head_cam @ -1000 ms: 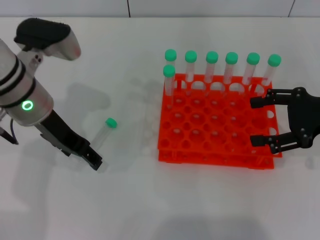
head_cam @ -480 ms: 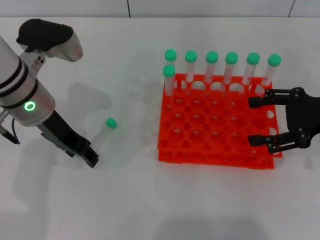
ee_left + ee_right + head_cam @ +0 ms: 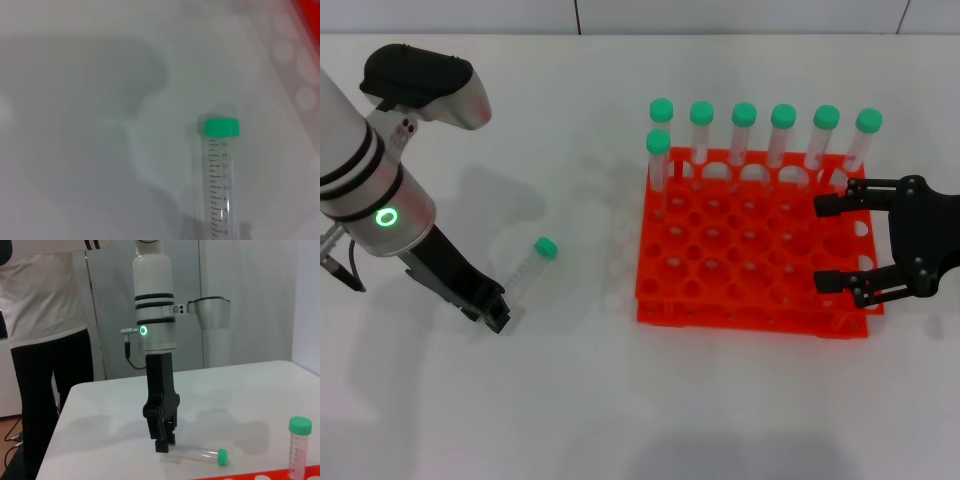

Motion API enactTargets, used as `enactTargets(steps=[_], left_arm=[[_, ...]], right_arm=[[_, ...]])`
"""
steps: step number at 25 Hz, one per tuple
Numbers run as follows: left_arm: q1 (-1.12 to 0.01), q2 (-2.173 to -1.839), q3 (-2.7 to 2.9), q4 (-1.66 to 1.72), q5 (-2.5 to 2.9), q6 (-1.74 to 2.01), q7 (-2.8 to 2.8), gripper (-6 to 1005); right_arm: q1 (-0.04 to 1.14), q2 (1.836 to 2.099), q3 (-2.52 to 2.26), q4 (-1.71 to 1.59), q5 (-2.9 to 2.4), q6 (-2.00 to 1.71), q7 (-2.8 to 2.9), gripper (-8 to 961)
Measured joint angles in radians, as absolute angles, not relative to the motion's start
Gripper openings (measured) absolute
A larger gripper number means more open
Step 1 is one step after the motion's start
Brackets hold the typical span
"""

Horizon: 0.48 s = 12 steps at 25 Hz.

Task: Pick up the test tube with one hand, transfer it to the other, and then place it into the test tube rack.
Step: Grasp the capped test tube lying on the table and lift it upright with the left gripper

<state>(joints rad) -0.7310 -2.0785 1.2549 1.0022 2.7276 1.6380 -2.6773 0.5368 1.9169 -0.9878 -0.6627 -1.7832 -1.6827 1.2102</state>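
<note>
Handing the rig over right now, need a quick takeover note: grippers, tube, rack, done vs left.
Left gripper: low over the table at the bottom end of the test tube; not gripping yet.
Right gripper: open, empty, over the right edge of the test tube rack.
Test tube: lying flat on the table left of the rack, green cap pointing away from the left gripper.
Rack: seven capped tubes standing at its far side.
Done: nothing.
Left: pick up, hand over to the right gripper, place in the rack.

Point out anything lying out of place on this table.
One slim clear green-capped test tube lies flat on the white table, left of the orange rack where seven like it stand upright. The left gripper sits at its base.
</note>
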Motion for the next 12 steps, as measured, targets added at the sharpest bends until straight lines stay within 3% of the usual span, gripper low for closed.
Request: enactTargets(steps=[12], left_arm=[[-0.739,-2.078,1.258,0.978,2.729,1.612,-2.677,257]], right_arm=[[0.537,1.919,-0.988,-0.663,-1.784,-1.67,1.21,872]])
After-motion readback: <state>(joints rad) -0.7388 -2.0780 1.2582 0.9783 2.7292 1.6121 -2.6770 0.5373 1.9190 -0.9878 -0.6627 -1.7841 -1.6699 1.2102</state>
